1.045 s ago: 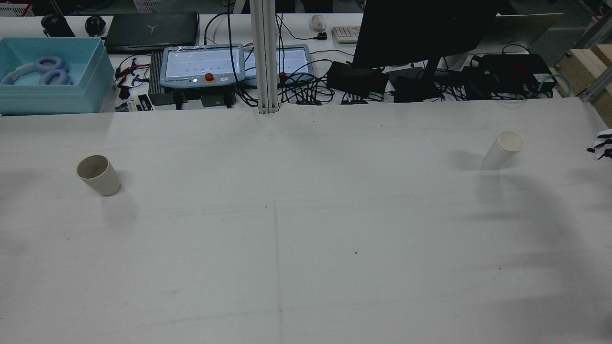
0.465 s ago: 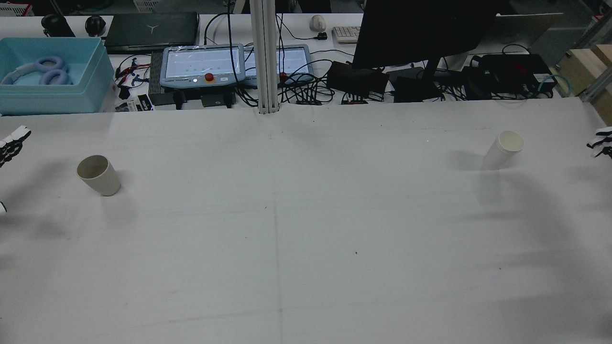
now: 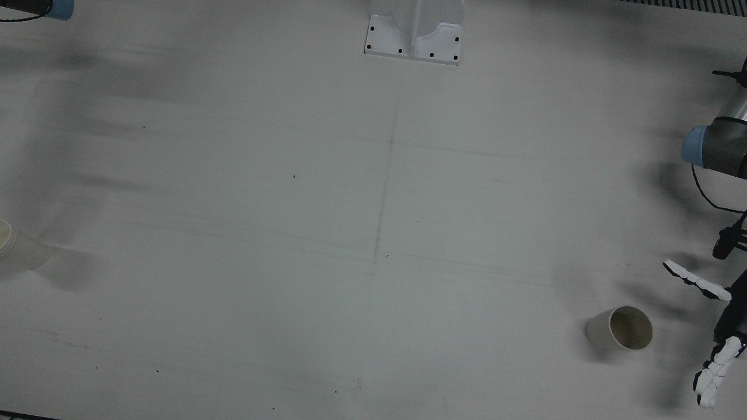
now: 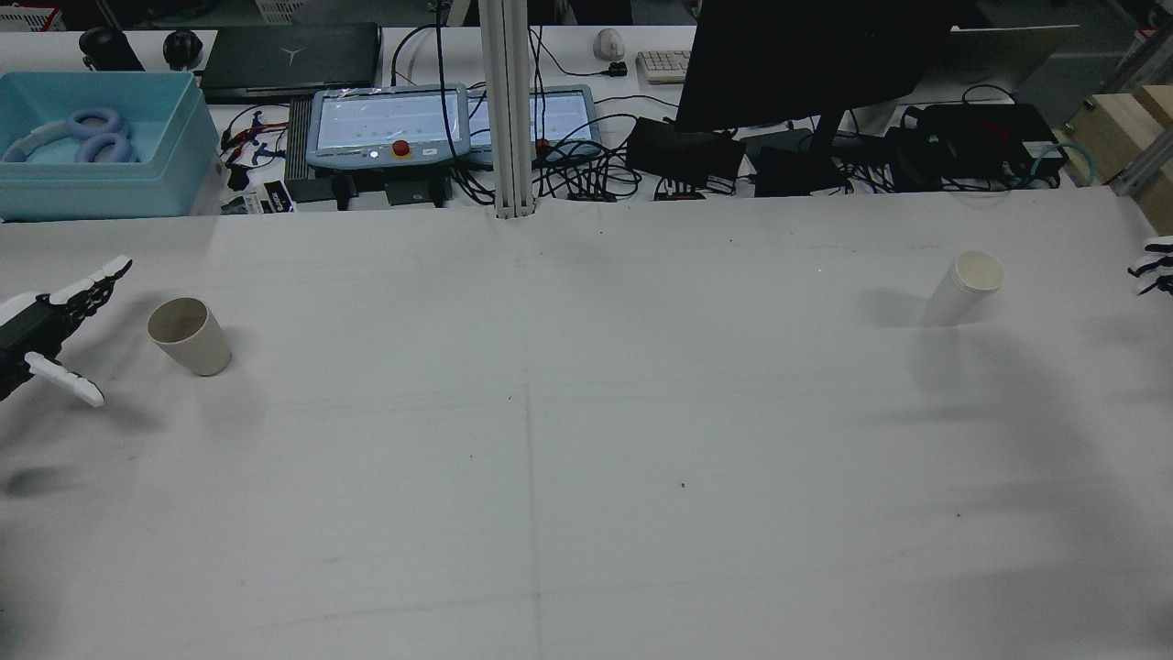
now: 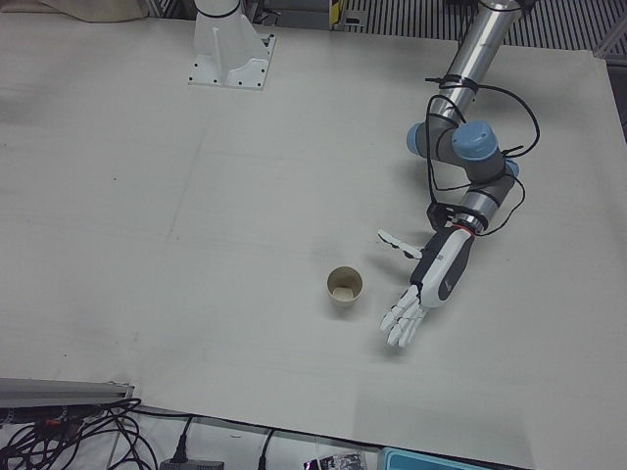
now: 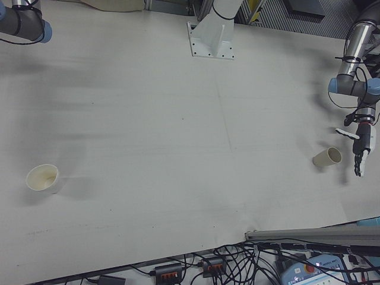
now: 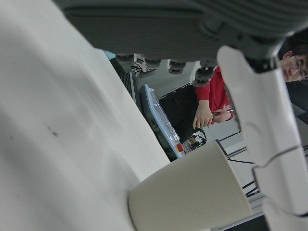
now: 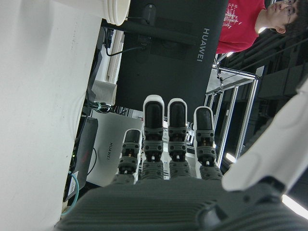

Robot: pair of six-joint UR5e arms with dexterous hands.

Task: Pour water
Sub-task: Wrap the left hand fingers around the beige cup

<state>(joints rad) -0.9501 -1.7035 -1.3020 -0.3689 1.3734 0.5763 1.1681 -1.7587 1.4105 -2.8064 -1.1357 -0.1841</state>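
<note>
On the white cloth-covered table (image 3: 373, 204) in the front view, an empty beige paper cup (image 3: 621, 329) is seen just beside the left robot hand (image 3: 719, 326), whose fingers are spread around nothing. Across the rear view, a second white paper cup (image 4: 963, 288) is placed near the right robot hand (image 4: 1154, 270), whose fingers are extended and empty in its own camera.

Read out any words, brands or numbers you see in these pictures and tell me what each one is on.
"HUAWEI": on the back of the black monitor, right hand view.
"HUAWEI": on the back of the grey screen below that monitor, small but legible.
White print on the person's red shirt: too small to read.
Teach pendant screens, rear view: too blurred to read.
</note>
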